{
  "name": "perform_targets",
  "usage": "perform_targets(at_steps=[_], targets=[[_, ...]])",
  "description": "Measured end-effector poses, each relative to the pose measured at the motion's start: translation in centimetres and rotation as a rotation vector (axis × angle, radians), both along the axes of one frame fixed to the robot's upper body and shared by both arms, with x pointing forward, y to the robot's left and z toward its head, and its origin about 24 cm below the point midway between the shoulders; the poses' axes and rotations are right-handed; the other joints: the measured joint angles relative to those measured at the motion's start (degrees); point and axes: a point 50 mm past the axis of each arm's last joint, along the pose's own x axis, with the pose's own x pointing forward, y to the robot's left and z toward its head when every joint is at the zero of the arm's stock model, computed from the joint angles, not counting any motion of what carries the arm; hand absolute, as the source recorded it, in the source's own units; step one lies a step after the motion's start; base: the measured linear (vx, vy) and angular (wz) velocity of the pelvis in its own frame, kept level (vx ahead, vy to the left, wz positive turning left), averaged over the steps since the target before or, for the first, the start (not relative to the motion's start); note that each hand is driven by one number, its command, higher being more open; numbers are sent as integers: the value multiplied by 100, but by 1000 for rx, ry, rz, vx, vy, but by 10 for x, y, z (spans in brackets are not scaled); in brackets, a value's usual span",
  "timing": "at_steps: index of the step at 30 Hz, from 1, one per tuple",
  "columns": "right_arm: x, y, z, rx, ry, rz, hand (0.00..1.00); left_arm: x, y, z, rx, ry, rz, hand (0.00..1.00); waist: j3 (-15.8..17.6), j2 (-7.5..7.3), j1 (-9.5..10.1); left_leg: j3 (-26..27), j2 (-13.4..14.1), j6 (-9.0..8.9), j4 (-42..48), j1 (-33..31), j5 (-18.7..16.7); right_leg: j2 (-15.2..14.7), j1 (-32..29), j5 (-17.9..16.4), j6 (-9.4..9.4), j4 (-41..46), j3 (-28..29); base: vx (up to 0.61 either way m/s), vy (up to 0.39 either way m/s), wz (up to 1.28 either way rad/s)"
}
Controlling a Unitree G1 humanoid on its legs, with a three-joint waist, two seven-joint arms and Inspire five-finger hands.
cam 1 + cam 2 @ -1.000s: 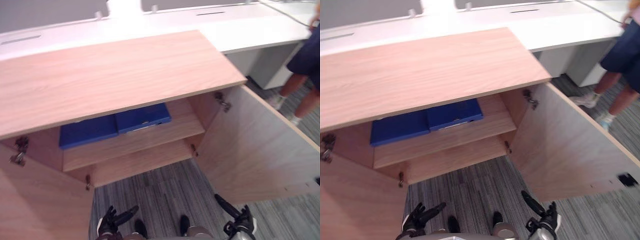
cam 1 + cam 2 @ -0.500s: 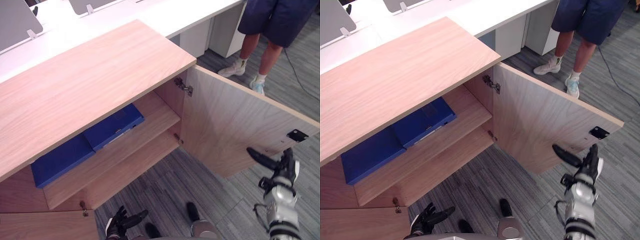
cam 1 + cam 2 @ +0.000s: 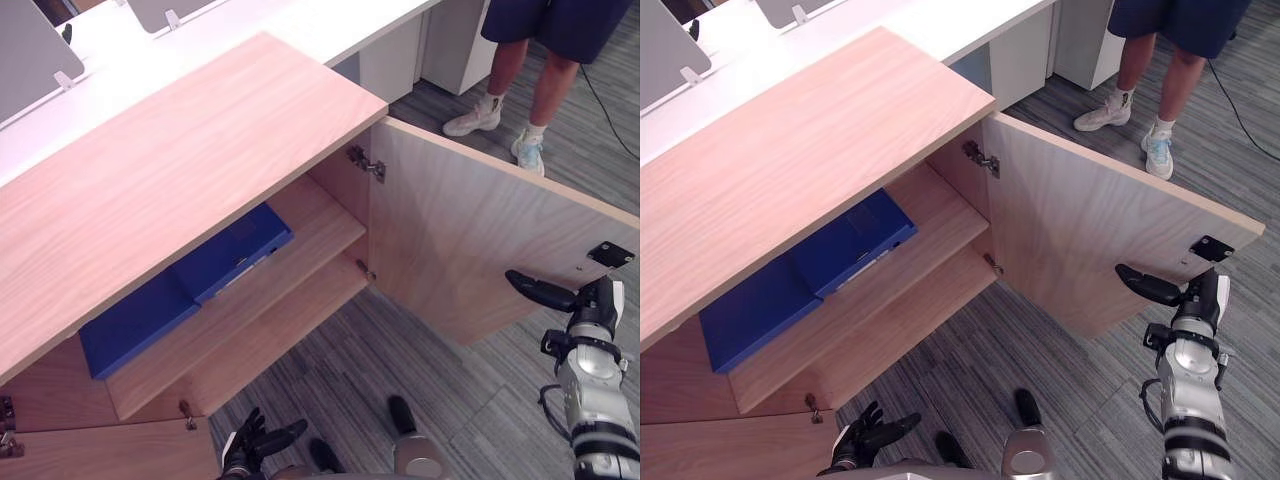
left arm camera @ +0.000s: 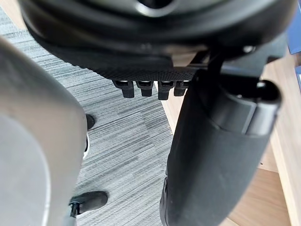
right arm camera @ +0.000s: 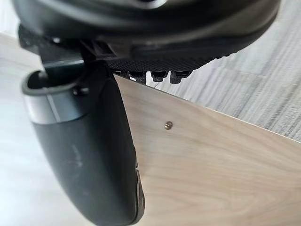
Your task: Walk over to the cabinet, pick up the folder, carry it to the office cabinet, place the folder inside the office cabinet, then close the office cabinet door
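Observation:
Two blue folders lie flat on the upper shelf of the open wooden cabinet (image 3: 170, 170): one (image 3: 232, 252) toward the middle, another (image 3: 135, 322) to its left. The right door (image 3: 470, 240) stands wide open. My right hand (image 3: 560, 298) is open, its straight fingers (image 3: 1145, 286) reaching past the free edge of that door near its black latch plate (image 3: 610, 253). In the right wrist view the door panel (image 5: 211, 155) lies just past the thumb (image 5: 84, 150). My left hand (image 3: 255, 445) hangs low over the carpet, open and holding nothing.
The left door (image 3: 100, 455) is also open, at the lower left. A person's legs (image 3: 520, 90) stand behind the right door on the grey carpet (image 3: 350, 370). A long white desk (image 3: 300, 20) runs behind the cabinet.
The view has swung right and my right hand has risen from low by the floor to the right door's free edge. The folders have not moved.

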Motion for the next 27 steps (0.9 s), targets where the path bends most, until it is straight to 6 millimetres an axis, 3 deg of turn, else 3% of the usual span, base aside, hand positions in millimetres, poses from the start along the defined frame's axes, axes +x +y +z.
perform_targets(at_steps=[3,10,12,16,18,21,22,24,27], targets=[[-19,27,-2,9,-10,102,100,-1,0,-1,4,7,-9,100,17,-34,-154,79,46,-53,3,98,-32,57,64,6,1,12,55,-8,-49,-18],[-72,118,-31,103,169,555,100,-1,4,0,17,3,-13,100,26,-348,-253,530,180,-171,146,425,-188,266,166,108,-36,4,640,-40,-83,-45],[-88,148,-40,162,237,711,100,-2,11,0,24,-3,-31,100,-6,-481,-255,537,220,-179,259,483,-219,276,253,121,-50,10,653,-73,-106,-5],[-96,191,-41,203,266,977,100,2,14,0,42,-1,-62,100,-21,-553,-124,243,178,-164,277,482,-219,171,389,92,-22,22,403,-102,-74,37],[-87,207,-37,192,233,1060,100,4,13,1,45,-8,-71,100,-60,-566,-12,-75,112,-102,235,440,-157,64,438,35,-1,35,121,-97,-41,76],[-49,230,-23,122,120,1175,100,10,14,1,52,-8,-72,100,-134,-623,278,-639,-18,-32,-91,477,141,-47,598,-18,-21,71,-432,-56,-28,100],[-22,238,-23,96,89,1175,100,14,16,2,60,-20,-74,100,-178,-699,469,-874,-41,10,-133,422,235,-97,635,-29,-30,67,-656,-56,-6,76],[10,243,-23,43,70,1125,100,17,19,4,66,-29,-61,100,-209,-754,644,-1161,-78,78,-136,342,323,-156,704,-51,-31,56,-934,-41,-4,81],[46,242,-19,-25,47,1016,100,20,20,5,68,-43,-35,100,-210,-755,833,-1572,-136,138,-159,184,425,-257,798,-96,-4,50,-1353,-27,15,82]])
